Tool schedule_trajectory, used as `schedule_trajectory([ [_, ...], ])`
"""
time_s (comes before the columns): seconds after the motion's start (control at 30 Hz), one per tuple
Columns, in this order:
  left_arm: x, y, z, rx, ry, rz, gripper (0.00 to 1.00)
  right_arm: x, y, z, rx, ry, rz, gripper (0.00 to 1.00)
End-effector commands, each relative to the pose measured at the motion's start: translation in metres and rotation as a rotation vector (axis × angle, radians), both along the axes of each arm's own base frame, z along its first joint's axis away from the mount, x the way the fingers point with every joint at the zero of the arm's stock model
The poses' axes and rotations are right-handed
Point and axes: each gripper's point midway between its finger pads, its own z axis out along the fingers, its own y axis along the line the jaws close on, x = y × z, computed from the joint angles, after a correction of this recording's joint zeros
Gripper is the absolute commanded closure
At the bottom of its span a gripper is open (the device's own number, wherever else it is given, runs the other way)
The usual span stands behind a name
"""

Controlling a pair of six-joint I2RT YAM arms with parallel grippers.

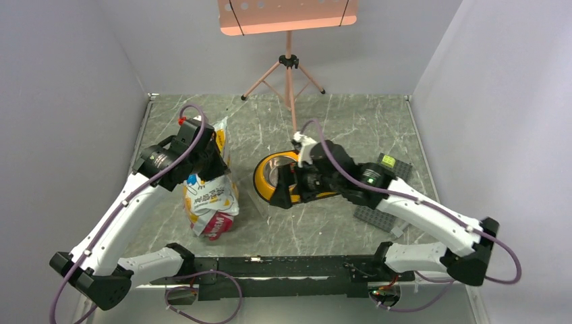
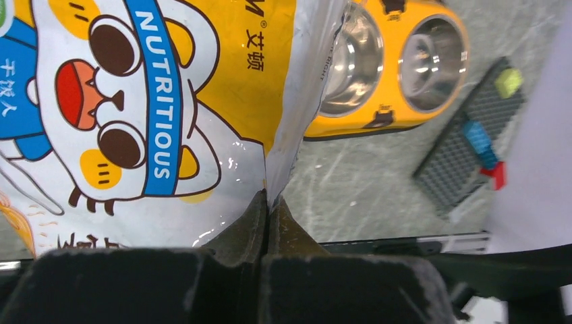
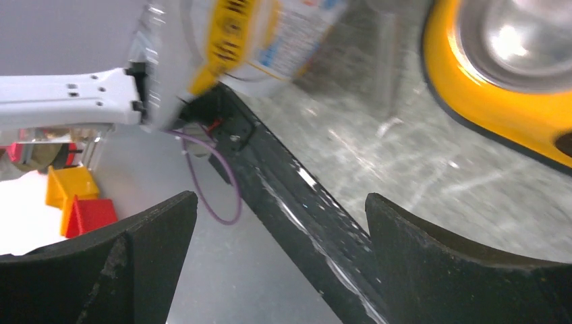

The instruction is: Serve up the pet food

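The crinkly white-and-yellow pet food bag stands on the table with its red band at the bottom. No kibble shows. My left gripper is shut on the bag's upper edge; in the left wrist view the closed fingertips pinch the bag along its side seam. The yellow double-bowl feeder lies just right of the bag, with both steel bowls visible in the left wrist view. My right gripper hovers open and empty over the feeder's near side. The feeder's rim and the bag also show there.
A pink music stand on a tripod stands at the back. A grey studded baseplate with small coloured bricks lies right of the feeder. The black rail runs along the near edge. White walls close in the left, right and back.
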Motion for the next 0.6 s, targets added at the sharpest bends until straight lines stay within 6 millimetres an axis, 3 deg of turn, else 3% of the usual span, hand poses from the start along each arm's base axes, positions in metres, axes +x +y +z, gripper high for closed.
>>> schedule_trajectory([
  [0.0, 0.01, -0.067, 0.102, -0.489, -0.223, -0.08, 1.0, 0.002, 0.066, 0.051, 0.145, -0.066, -0.003, 0.01],
  [0.13, 0.016, -0.06, 0.114, -0.432, -0.244, -0.06, 1.0, -0.013, 0.099, 0.067, 0.167, -0.134, 0.053, 0.01],
  [0.3, 0.01, -0.055, 0.111, -0.409, -0.218, -0.054, 1.0, -0.01, 0.108, 0.068, 0.137, -0.203, 0.037, 0.04],
  [0.47, 0.001, -0.042, 0.103, -0.387, -0.216, -0.02, 1.0, 0.004, 0.113, 0.045, 0.006, -0.238, 0.002, 0.29],
  [0.5, -0.001, -0.038, 0.105, -0.375, -0.228, -0.026, 0.98, 0.006, 0.113, 0.039, -0.02, -0.245, 0.0, 0.34],
  [0.57, 0.0, -0.025, 0.109, -0.325, -0.273, 0.002, 0.84, 0.008, 0.113, 0.03, -0.05, -0.258, 0.009, 0.41],
])
